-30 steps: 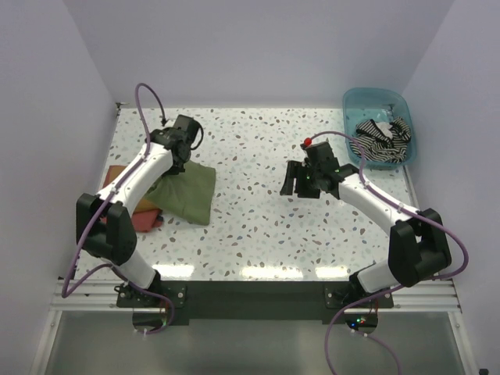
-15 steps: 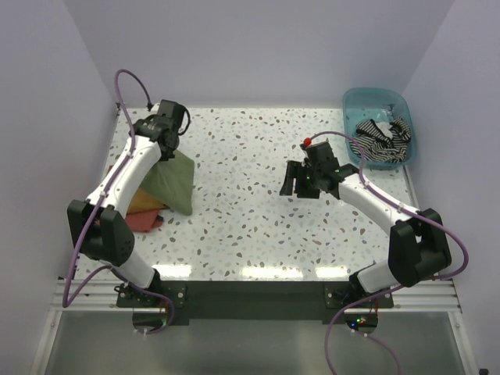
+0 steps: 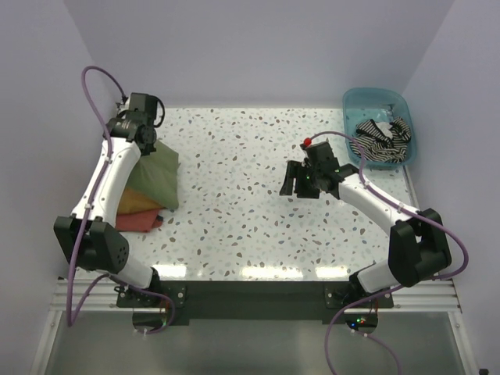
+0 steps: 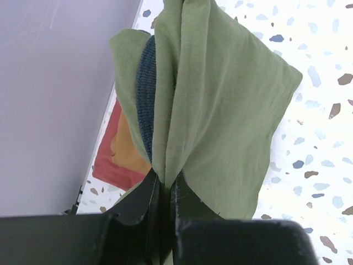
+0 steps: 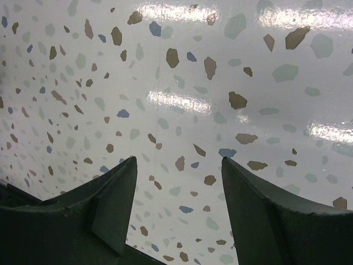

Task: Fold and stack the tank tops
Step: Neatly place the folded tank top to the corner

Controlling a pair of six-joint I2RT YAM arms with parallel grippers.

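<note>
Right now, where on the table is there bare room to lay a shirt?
Bare: the middle, between the green tank top and the right pincer, and the near strip. Crowded: the folded clothes at left, the bin far right.

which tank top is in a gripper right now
The olive-green tank top, pinched in the shut left gripper; the striped tank top lies loose in the blue bin.

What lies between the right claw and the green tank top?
Only bare speckled table lies between the right claw and the green tank top, in the top external view.
</note>
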